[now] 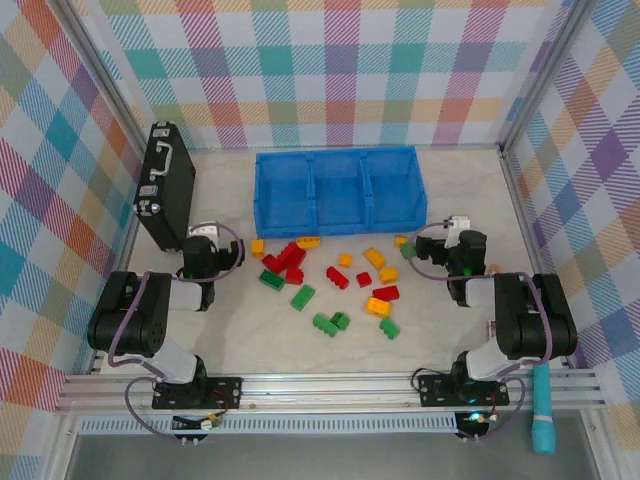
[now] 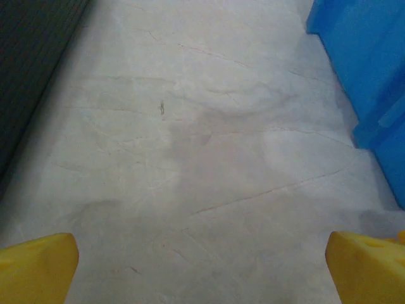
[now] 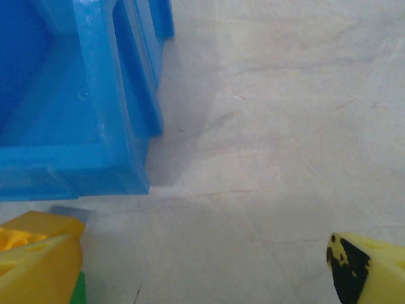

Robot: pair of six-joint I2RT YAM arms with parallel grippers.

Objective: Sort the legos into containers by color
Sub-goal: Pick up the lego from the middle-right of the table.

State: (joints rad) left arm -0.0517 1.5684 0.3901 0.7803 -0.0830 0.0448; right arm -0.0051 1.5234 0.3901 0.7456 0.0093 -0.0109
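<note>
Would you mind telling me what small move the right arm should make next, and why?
Probably shift the open right hand toward the yellow brick beside its fingertip and lower over it: all the legos lie on the table, and the blue bin is empty.

Bright blue bin (image 1: pixel 335 212) at centre. In front of it sit red bricks (image 1: pixel 291 257), yellow-orange bricks (image 1: pixel 375 257) and green bricks (image 1: pixel 302 297) on a pale, faintly veined beige counter (image 1: pixel 250 335). Left of the bin, a black case (image 1: pixel 165 195). Behind it, pastel plaid walls (image 1: pixel 340 70).
</note>
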